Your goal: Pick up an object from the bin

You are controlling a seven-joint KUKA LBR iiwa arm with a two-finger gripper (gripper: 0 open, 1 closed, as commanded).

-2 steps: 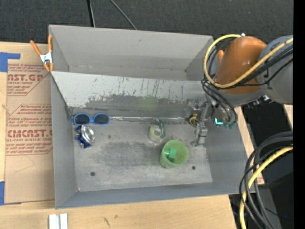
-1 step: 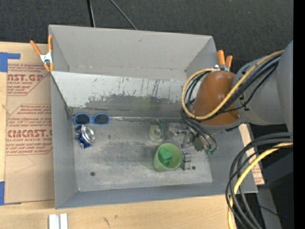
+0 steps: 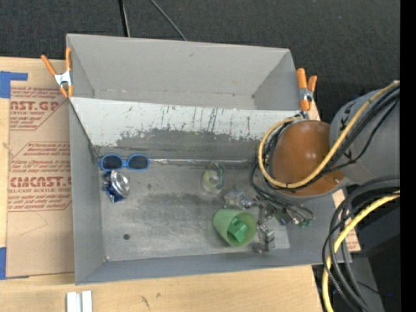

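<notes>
Your smooth green plastic cup (image 3: 233,226) is lying on its side at the front right of the scuffed grey metal bin (image 3: 162,112). The blue sunglasses (image 3: 123,162) and a crumpled silver-and-blue thing (image 3: 117,185) sit well off to the left, with a small clear thing (image 3: 211,179) mid-bin. Your gripper (image 3: 265,234) is down low, just beside the cup's right edge, under the wrist's orange dome (image 3: 305,158) and the looping yellow cables (image 3: 266,149). Honestly can't tell if the claw's apart or together.

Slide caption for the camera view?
End effector low beside a green cup at right in the grey bin; blue sunglasses lie left.
</notes>
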